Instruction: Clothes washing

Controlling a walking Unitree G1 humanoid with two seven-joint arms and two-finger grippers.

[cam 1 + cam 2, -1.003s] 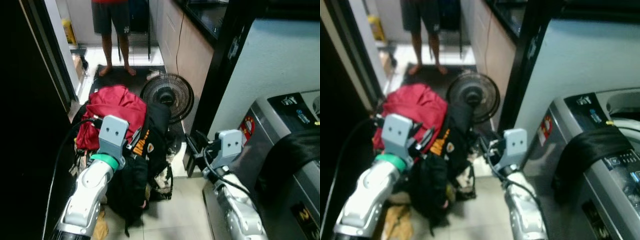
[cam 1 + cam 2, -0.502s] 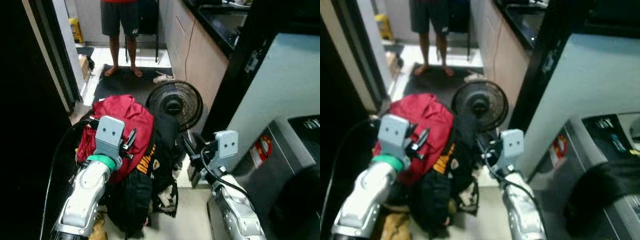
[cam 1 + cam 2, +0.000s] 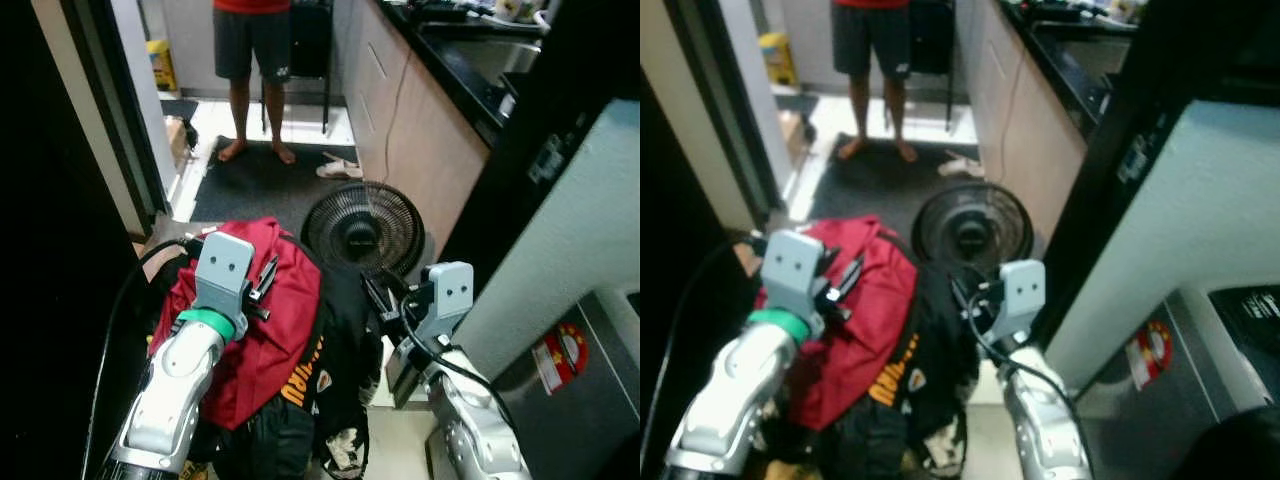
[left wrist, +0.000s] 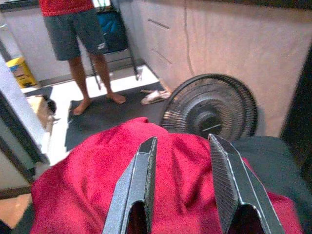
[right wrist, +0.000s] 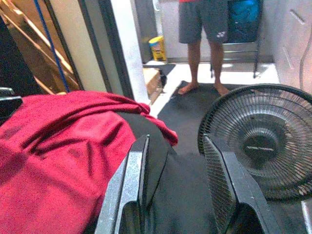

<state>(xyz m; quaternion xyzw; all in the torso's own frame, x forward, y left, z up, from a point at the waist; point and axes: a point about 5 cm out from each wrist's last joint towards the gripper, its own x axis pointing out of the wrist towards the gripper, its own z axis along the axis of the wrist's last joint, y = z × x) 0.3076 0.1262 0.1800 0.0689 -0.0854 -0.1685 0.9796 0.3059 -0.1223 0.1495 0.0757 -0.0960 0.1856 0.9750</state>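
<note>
A heap of laundry sits on the floor in front of me, with a red garment (image 3: 262,335) on top and black clothes (image 3: 342,345) with orange lettering beside and under it. My left gripper (image 3: 262,283) hovers just above the red garment (image 4: 97,190), open, nothing between its fingers (image 4: 141,175). My right gripper (image 3: 384,296) is held over the black clothes (image 5: 180,195) near the fan, open and empty too. The grey washing machine (image 3: 575,390) is at the lower right, with a red sticker on its corner.
A black floor fan (image 3: 360,228) stands right behind the pile. A person (image 3: 255,60) in dark shorts stands barefoot on a dark mat (image 3: 262,180) farther down the narrow passage. Cabinets under a black counter (image 3: 465,75) run along the right; a dark door frame (image 3: 95,120) closes the left.
The camera has swung away from the washing machine, so most of it and the black cloth on it have left the picture. Both arms have moved level over the pile.
</note>
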